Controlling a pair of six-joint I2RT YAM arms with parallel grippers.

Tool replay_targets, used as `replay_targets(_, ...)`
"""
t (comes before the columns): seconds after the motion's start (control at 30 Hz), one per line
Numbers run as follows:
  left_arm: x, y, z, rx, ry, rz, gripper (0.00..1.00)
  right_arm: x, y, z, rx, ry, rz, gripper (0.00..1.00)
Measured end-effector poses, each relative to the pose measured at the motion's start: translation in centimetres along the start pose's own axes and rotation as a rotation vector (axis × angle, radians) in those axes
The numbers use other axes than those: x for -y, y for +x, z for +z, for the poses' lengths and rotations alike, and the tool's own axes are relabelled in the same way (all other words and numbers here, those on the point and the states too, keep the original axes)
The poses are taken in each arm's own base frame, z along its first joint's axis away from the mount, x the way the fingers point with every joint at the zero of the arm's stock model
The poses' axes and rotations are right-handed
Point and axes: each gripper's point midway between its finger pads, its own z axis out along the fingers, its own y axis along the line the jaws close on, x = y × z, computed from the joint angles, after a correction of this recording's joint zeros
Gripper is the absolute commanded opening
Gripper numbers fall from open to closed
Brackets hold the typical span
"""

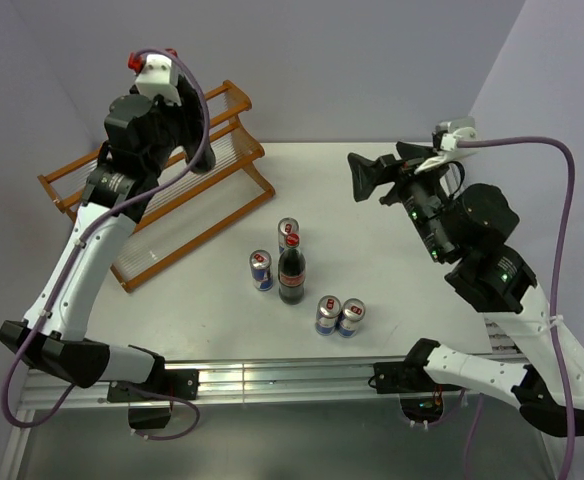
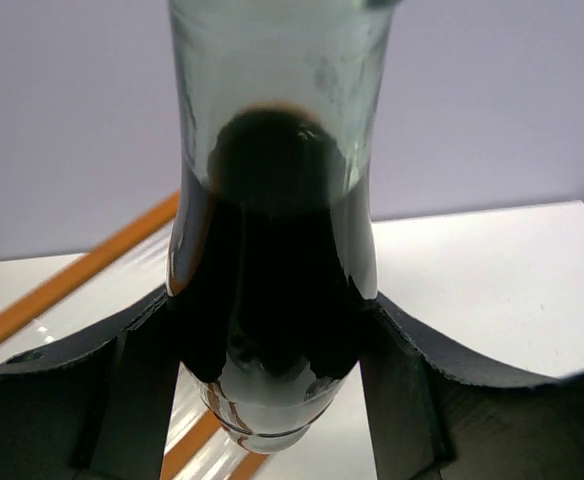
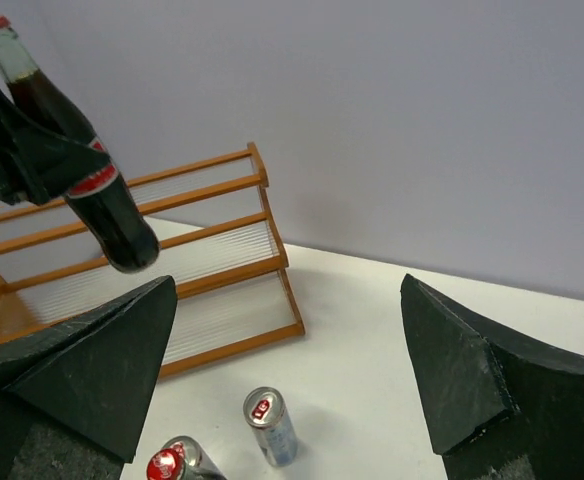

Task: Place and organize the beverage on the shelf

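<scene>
**Item 1.** Dark glass cola bottle with red cap and red label (image 3: 112, 215).
- Position: in the air above the rack, tilted. In the right wrist view the cap points up and to the left and the base hangs low.
- Appearance: the neck glass is clear above the dark liquid.
- Label: a red band with a pale edge; its writing cannot be read.
- Hold: the left gripper (image 3: 22, 160) pinches it at the label, one finger on each side.

**Item 2.** Slanted three-tier rack of orange-brown wooden rails (image 1: 162, 205) with clear ribbed panels between them. It stands at the far left of the white counter (image 1: 392, 270).

**Item 3.** Second cola bottle (image 1: 291, 272), upright at mid-counter, with a red cap and red label. The print is too small to read.

**Items 4–7.** Four small blue-and-silver energy-drink cans, all upright.
- One, the rear can (image 1: 287, 226), is just behind the standing bottle.
- One, the left can (image 1: 261, 270), is just beside the bottle on its left.
- The near pair (image 1: 328, 314) stands side by side, closer to the arm bases and right of the bottle.
- The lids are silver with a red mark; the brand print is illegible.

**Item 8.** Right gripper (image 3: 287, 290), fingers spread wide and holding nothing, above the counter to the right of the rack.
</scene>
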Motion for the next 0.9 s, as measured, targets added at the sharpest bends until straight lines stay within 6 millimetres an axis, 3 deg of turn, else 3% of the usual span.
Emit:
replay_targets(0.2, -2.3, -3.6, 1.1, 0.032, -0.078, -0.007, 0.0, 0.8, 1.0, -1.0, -0.02, 0.024, 0.027, 1.0)
replay_targets(0.5, -5.9, -7.8, 4.3, 0.089, -0.178, 0.002, 0.0, 1.0, 5.0, -1.3, -0.118, 0.031, 0.006, 1.0)
replay_targets(0.73, -7.3, -7.3, 6.9, 0.075, -0.206, 0.024, 0.0, 1.2, 5.5, -1.6, -0.139, 0.034, -0.003, 1.0)
replay_targets(0.9, -7.9, -5.6, 8.9, 0.038, -0.2, 0.024, 0.0, 1.6, 5.2, -2.2, -0.134, 0.042, -0.005, 1.0)
